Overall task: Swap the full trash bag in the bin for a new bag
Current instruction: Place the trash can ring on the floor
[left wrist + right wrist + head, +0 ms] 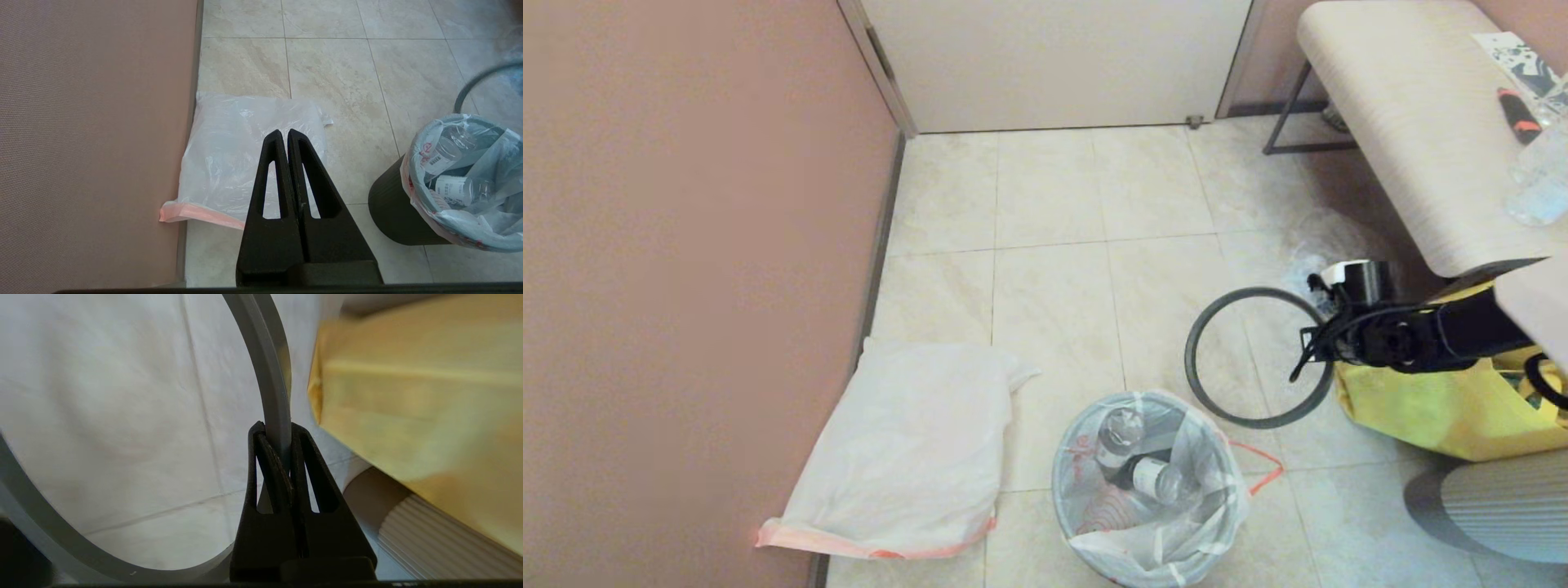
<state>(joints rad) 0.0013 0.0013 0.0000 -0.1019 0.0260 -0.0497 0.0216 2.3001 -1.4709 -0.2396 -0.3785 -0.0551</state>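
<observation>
On the floor by the wall: the new bag (907,457) lies flat, well apart from the work, I'd say waiting its turn.
Yellow tote (1429,408): slumped at the desk (1413,147) foot, just beside the ring.
Bin (394,212): upright, nearer than the ring; the full bag (1152,482) sits in it, hem folded over the edge, bottles showing, drawstring trailing out.
Ring (1258,359): off the bin, apparently so the full bag can lift free.
Right tool (278,437): clamped on the ring's edge, holding it between bin and tote.
Left tool (284,136): closed on nothing, parked above the new bag.
</observation>
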